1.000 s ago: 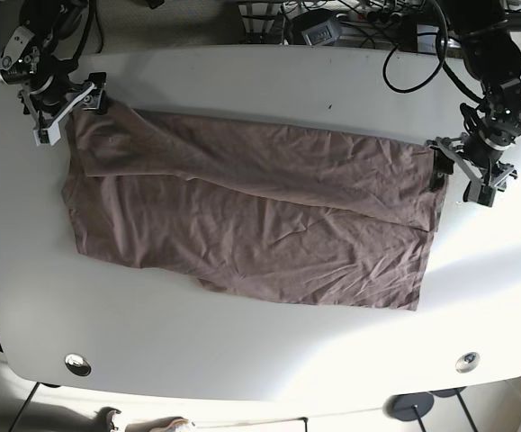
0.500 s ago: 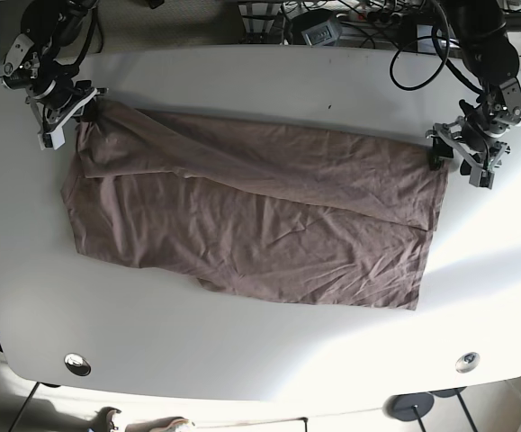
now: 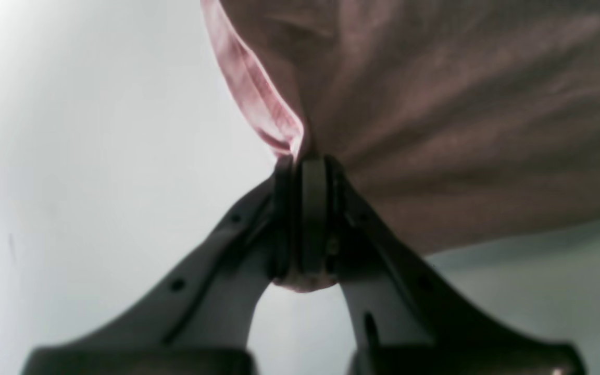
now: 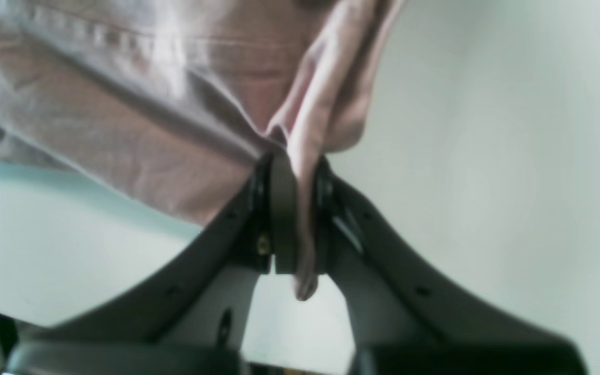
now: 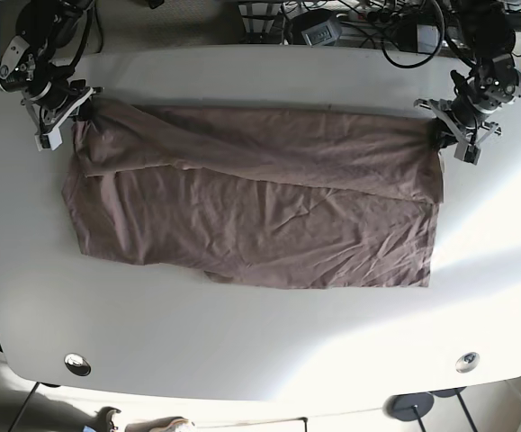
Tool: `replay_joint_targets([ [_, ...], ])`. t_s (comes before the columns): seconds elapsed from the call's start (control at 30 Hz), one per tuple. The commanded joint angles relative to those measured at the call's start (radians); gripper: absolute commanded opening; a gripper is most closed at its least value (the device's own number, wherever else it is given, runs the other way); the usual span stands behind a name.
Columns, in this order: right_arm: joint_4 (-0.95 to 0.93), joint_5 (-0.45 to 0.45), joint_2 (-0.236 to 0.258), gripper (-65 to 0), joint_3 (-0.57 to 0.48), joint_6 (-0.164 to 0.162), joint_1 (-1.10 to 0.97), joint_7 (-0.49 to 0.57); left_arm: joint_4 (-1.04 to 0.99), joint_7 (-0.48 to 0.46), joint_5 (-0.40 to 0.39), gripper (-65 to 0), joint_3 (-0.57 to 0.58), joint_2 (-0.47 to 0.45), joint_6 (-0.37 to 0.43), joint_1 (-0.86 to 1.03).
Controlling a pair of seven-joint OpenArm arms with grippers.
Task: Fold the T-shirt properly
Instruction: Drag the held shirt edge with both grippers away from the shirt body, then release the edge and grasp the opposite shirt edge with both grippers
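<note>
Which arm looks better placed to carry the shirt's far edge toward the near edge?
Neither alone: the left gripper and right gripper are each shut on a far corner of the T-shirt.

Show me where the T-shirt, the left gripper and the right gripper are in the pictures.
T-shirt [image 5: 260,216]: base view, middle of the spread brown cloth.
left gripper [image 3: 305,208]: left wrist view, between the fingers shut on the cloth edge.
right gripper [image 4: 292,219]: right wrist view, between the fingers pinching a cloth fold.

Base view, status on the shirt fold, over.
Left tool and right tool both shut on the brown cotton T-shirt. Far edge folded over, held at both corners. White table: nothing in the way.
</note>
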Motion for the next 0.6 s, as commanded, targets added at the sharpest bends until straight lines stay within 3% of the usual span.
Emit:
replay_joint_targets([
  [0.03,0.016,-0.007,0.031,-63.1,0.005,0.001,-0.028,-0.001,0.065,0.049,-0.003,-65.0,-0.055,-0.013,-0.003,0.036],
  [0.13,0.07,-0.007,0.042,-63.1,0.005,0.001,-0.068,-0.003,0.127,0.127,0.005,-65.0,-0.155,0.034,-0.069,0.071],
  [0.27,0.151,-0.006,0.036,-62.9,0.005,0.001,-0.147,-0.004,0.199,0.233,0.006,-65.0,-0.252,0.056,-0.069,0.117],
  [0.47,0.15,-0.006,0.03,-62.1,0.007,0.001,-0.187,-0.004,0.23,0.245,0.005,-62.8,-0.267,0.061,-0.069,0.162],
  [0.53,0.168,-0.006,0.022,-51.5,0.011,0.001,-0.184,-0.004,0.269,0.247,0.005,-49.7,-0.267,0.062,-0.069,0.157],
  [0.6,0.236,-0.006,0.02,-27.6,0.013,0.001,-0.183,-0.003,0.319,0.247,0.0,-39.2,-0.267,0.062,-0.069,0.154],
])
